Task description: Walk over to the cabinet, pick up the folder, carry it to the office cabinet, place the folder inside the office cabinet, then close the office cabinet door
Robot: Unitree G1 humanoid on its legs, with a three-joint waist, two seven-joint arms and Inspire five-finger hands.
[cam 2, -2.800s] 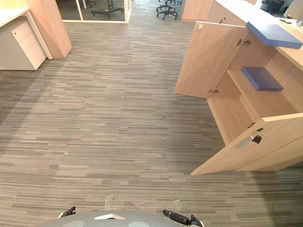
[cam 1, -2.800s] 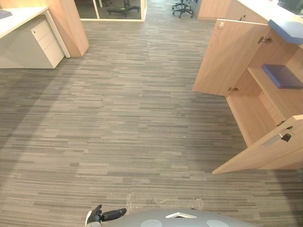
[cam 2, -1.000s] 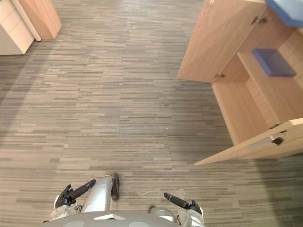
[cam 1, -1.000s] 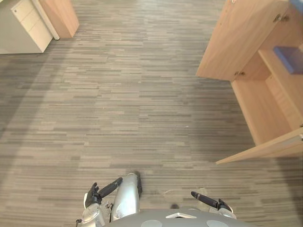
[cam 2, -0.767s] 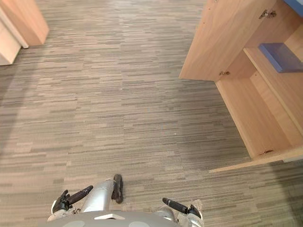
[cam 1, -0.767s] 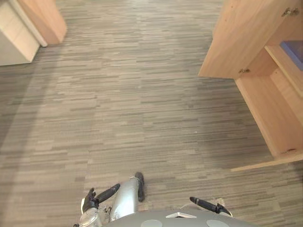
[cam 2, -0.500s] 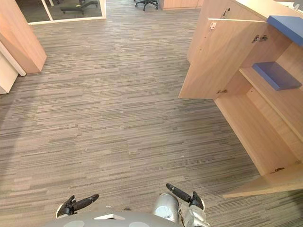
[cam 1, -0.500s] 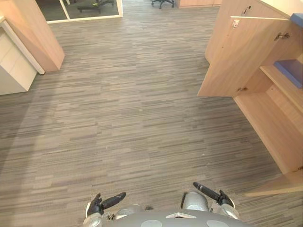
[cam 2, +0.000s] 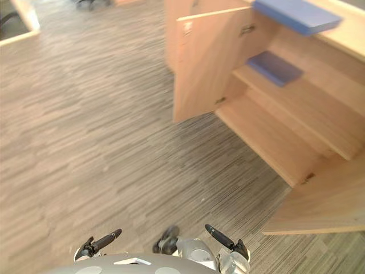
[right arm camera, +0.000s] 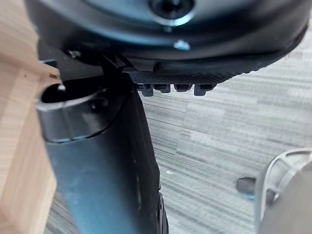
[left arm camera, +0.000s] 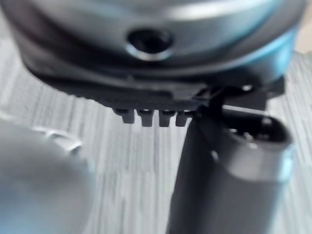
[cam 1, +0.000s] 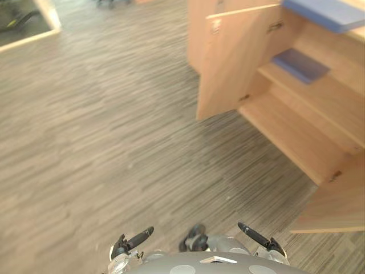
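The wooden office cabinet (cam 1: 291, 134) stands at the right with both doors swung out: the far door (cam 1: 231, 63) and the near door (cam 1: 336, 202). A blue folder (cam 1: 300, 64) lies flat on its inner shelf (cam 1: 322, 103). A second blue folder (cam 2: 296, 14) rests on the cabinet's top. My left hand (cam 1: 128, 242) and right hand (cam 1: 259, 238) hang low at my sides, far short of the cabinet. Both are open and hold nothing; the wrist views show the left hand (left arm camera: 156, 63) and right hand (right arm camera: 170, 44) over bare carpet.
Grey striped carpet (cam 1: 114, 142) stretches ahead and to the left. A white-framed partition corner (cam 1: 48, 11) shows at the far left. The near door juts into the floor space at the lower right.
The camera has swung right and tilted, so the open cabinet now sits larger and nearer the middle. Both hands stay low and empty.
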